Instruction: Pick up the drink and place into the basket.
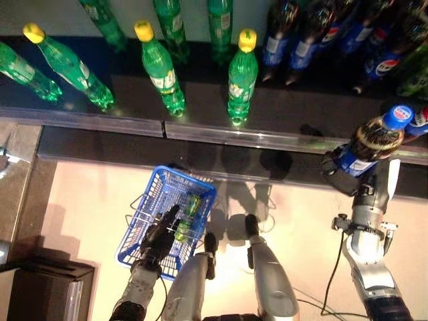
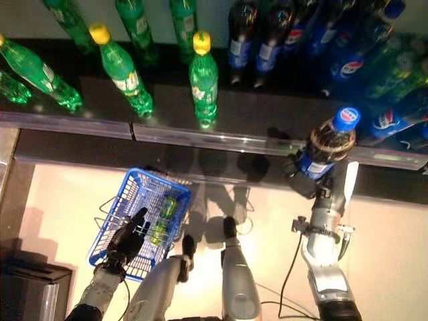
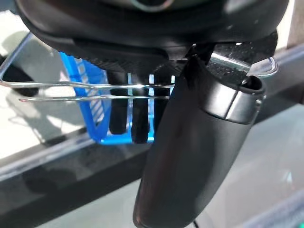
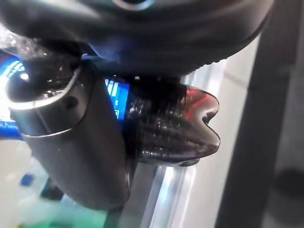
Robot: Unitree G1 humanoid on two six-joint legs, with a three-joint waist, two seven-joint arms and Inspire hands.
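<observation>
While the right hand (image 1: 342, 172) grips a cola bottle (image 1: 372, 142) at right, the left hand (image 1: 159, 235) clasps the blue basket (image 1: 155, 200) handle, lower left.

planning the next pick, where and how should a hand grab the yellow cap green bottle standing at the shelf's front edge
Probably the mid-body, near the label. The green bottle stands upright by the front rail of the shelf with open space on both sides, so a hand can come in level from the front and wrap it sideways. The narrow neck under the yellow cap offers less hold.
</observation>
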